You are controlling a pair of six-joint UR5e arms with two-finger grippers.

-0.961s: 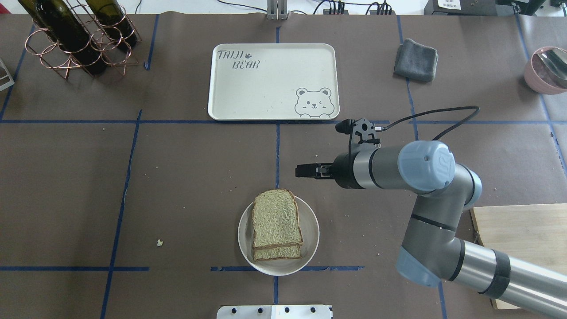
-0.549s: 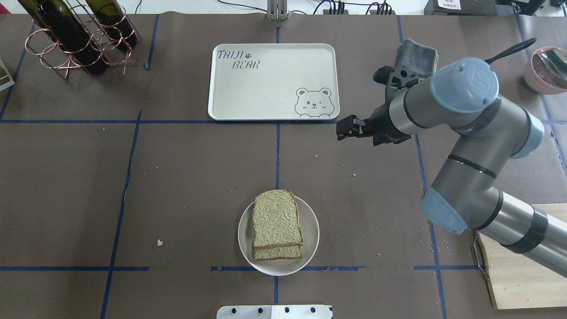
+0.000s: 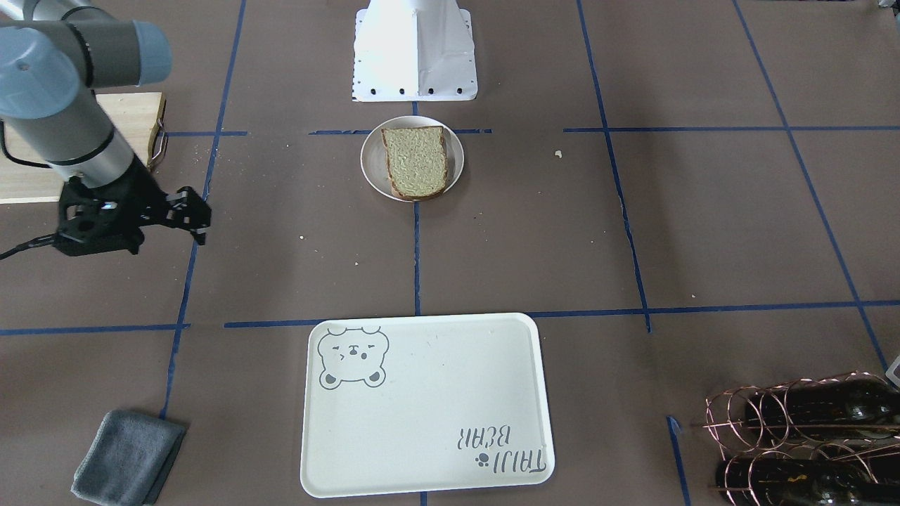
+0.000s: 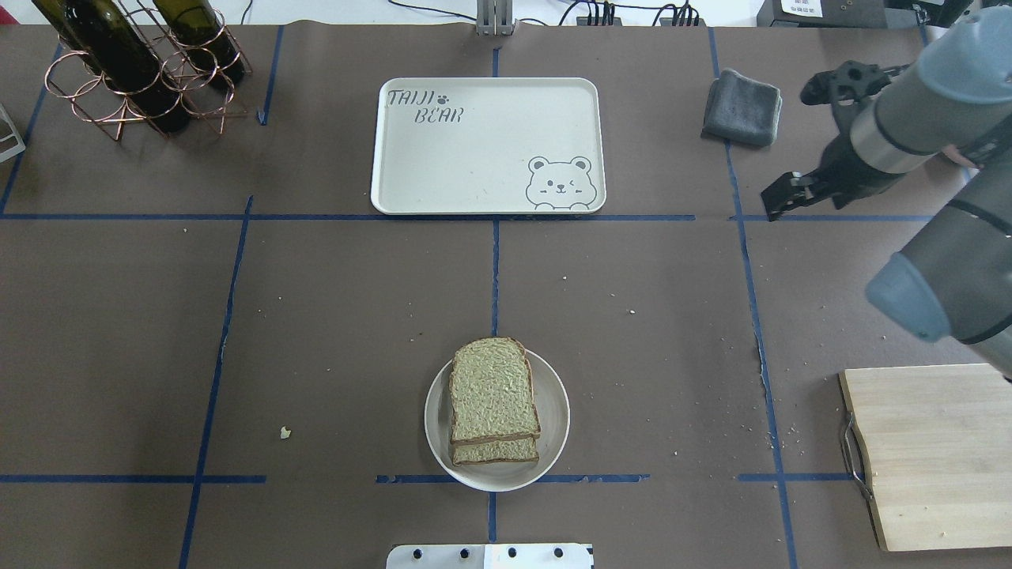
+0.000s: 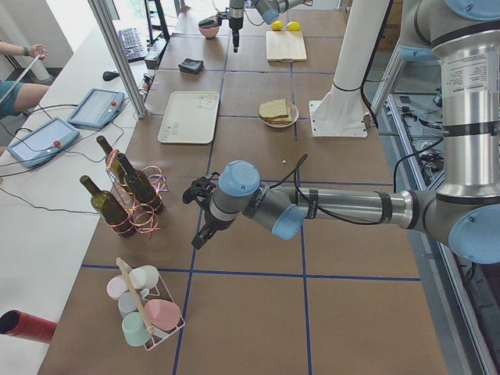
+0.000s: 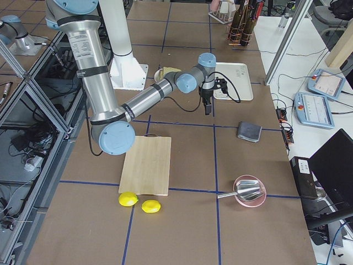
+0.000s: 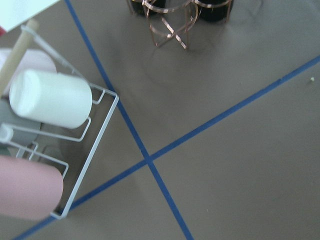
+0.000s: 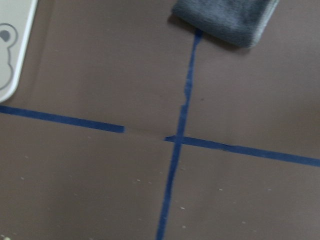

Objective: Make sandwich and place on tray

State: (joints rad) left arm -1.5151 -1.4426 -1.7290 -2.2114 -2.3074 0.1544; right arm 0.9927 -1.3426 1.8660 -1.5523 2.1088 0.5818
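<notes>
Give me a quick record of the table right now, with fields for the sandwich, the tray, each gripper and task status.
sandwich: two bread slices stacked on the small white plate, near the robot's base; no egg visible
tray: nothing on it, across the table from the plate
right gripper: holds nothing, above the table near the grey cloth; open or shut unclear
left gripper: far to the robot's left, by the bottle rack; state unclear
task status: sandwich not yet on tray

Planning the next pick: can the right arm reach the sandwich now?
Probably yes: the right gripper hangs near the towel, and nothing stands between it and the sandwich on its plate.
</notes>
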